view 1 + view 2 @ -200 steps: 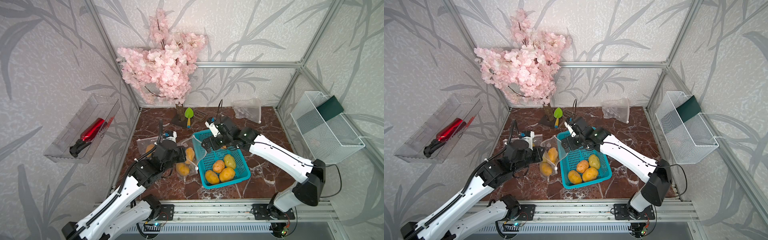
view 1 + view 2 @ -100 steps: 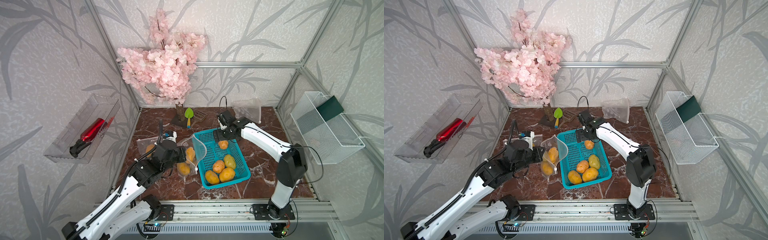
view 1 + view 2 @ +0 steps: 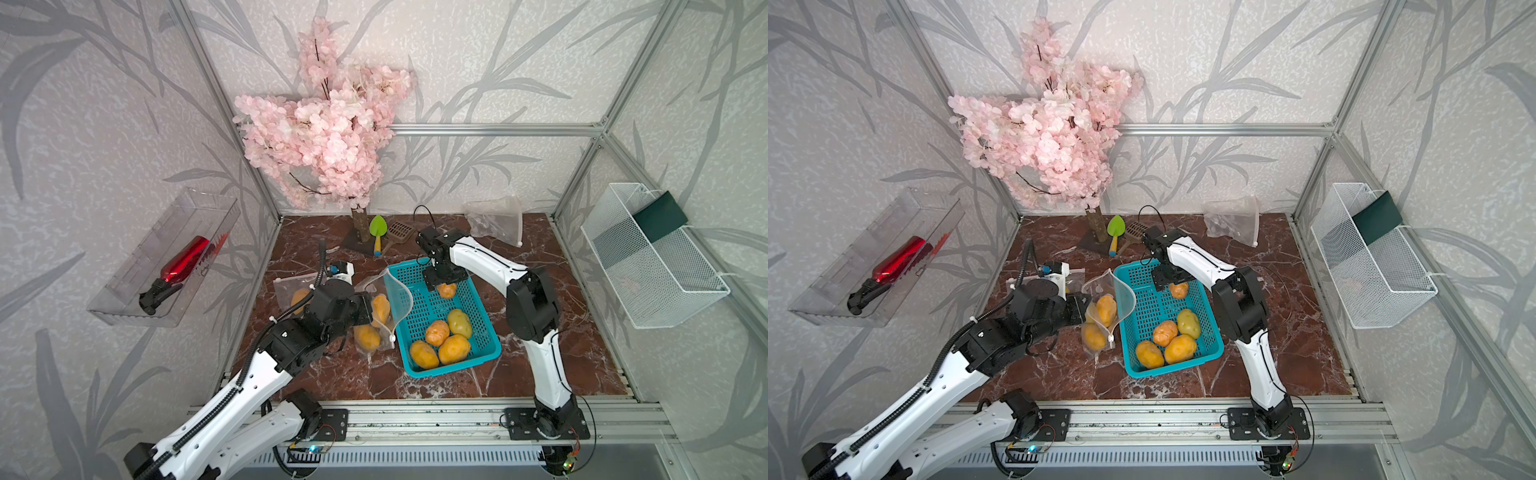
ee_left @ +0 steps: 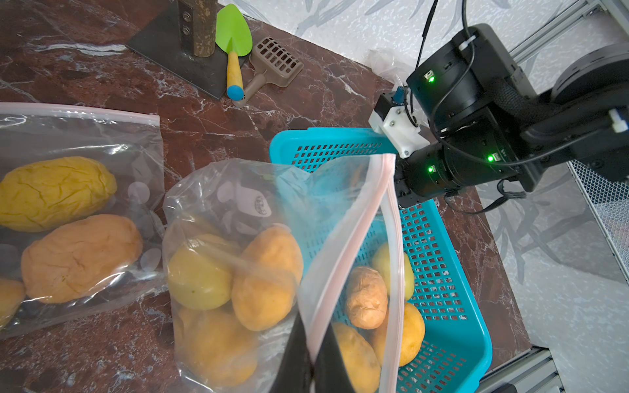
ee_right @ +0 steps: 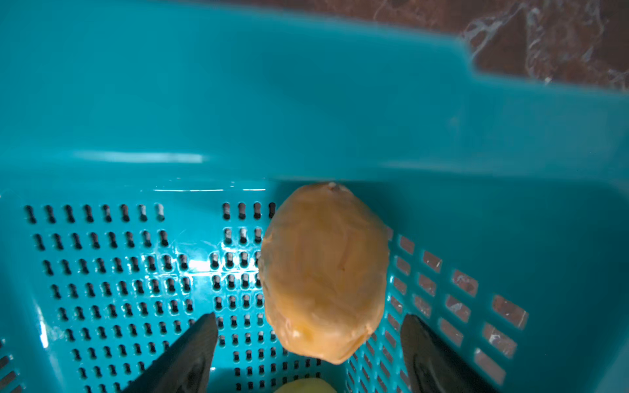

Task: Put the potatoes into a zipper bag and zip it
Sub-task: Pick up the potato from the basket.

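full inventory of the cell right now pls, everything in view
basket: one, teal, mid-table
potatoes: five, yellow-orange, one paler, in basket
open zipper bag: one, clear, beside basket, three potatoes showing
flat zipper bag: one, clear, lying beyond open bag, potatoes inside
spare bag: one, clear, crumpled, rear
blossom tree: one, pink, rear
trowel: one, green, at tree base
scoop: one, brown, beside trowel
bottle: one, red, in clear wall tray
wire basket: one, white, side wall, holds dark green item
left gripper: black, shut on open zipper bag's rim
right gripper: black, open, either side of rear potato
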Robot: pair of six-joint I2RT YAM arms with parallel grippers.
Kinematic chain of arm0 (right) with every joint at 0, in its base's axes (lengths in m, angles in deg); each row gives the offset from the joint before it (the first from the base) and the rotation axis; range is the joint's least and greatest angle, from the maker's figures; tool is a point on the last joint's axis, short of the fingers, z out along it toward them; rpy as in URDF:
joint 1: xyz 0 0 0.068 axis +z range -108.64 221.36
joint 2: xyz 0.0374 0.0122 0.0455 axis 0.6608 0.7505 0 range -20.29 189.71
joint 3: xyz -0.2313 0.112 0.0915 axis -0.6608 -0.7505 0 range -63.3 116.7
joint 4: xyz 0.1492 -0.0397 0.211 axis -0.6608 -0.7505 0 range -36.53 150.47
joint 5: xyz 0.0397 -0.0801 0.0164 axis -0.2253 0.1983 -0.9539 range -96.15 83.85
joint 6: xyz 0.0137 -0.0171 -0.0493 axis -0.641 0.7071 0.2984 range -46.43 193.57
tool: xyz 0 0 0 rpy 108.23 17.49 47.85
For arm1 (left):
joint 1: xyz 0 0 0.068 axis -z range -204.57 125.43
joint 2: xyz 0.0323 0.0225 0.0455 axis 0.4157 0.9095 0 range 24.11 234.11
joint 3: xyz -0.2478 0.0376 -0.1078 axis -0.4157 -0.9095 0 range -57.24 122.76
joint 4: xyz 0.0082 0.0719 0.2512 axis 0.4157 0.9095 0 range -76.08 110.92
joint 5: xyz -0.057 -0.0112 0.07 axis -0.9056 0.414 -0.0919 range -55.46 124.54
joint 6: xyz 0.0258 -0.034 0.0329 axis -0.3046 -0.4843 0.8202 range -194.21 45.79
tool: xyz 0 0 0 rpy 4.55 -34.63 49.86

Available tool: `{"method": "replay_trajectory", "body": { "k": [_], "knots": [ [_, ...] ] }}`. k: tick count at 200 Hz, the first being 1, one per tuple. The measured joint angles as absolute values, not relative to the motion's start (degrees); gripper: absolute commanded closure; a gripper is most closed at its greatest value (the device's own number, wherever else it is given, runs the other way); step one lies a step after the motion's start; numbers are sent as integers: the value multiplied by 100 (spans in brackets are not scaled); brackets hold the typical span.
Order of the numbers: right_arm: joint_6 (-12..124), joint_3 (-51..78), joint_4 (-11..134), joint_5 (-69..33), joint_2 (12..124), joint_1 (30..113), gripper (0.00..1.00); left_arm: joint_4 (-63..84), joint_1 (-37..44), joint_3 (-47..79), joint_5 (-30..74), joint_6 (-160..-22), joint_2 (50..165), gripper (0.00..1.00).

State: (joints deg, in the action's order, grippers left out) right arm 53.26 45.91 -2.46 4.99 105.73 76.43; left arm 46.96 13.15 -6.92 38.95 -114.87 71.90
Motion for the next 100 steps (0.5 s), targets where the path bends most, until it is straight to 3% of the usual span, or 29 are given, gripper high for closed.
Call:
{"method": "replay_trajectory", "body": {
  "k": [71,100],
  "knots": [
    [5339,4823,-257,125,10892,7471,18,4696,1315,-692,3897,-11487,7190,100],
    [5347,4849,-259,18,10901,7433,27,4696,1315,-692,3897,-11487,7190,100]
  ]
}}
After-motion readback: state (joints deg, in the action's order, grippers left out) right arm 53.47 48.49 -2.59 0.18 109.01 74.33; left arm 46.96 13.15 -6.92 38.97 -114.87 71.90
